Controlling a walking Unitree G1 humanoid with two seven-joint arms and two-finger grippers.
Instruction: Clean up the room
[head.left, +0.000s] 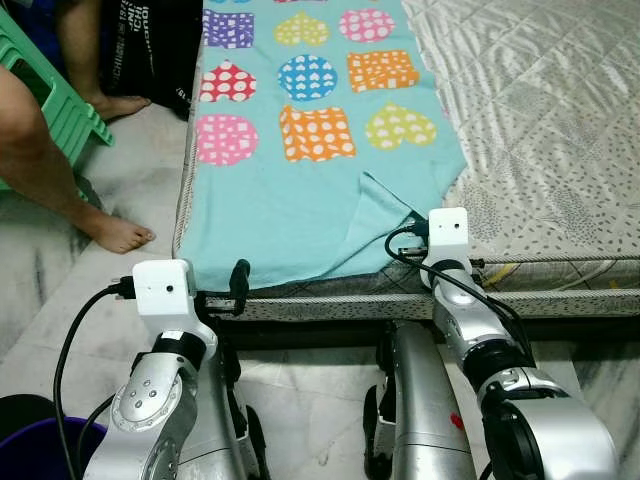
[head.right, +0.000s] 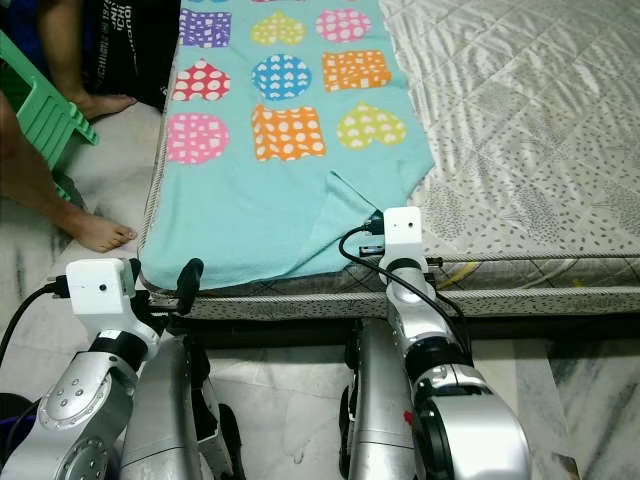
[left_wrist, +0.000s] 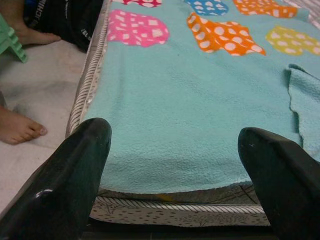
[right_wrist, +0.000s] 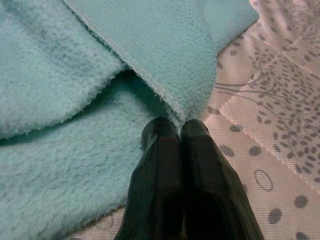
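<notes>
Teal blanket (head.left: 300, 190) lies flat on mattress (head.left: 540, 130), long axis running away from robot, near edge at mattress front edge. Right gripper (right_wrist: 179, 131) fingers pressed together at folded blanket corner, hem at tips. Left gripper (left_wrist: 175, 145) spread wide, empty, before blanket's near edge. Person's foot (head.left: 112, 232) on floor, left.

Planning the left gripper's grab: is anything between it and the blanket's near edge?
Nothing visible. The open left gripper faces the teal blanket edge directly; the right gripper is shut at its folded corner.
</notes>
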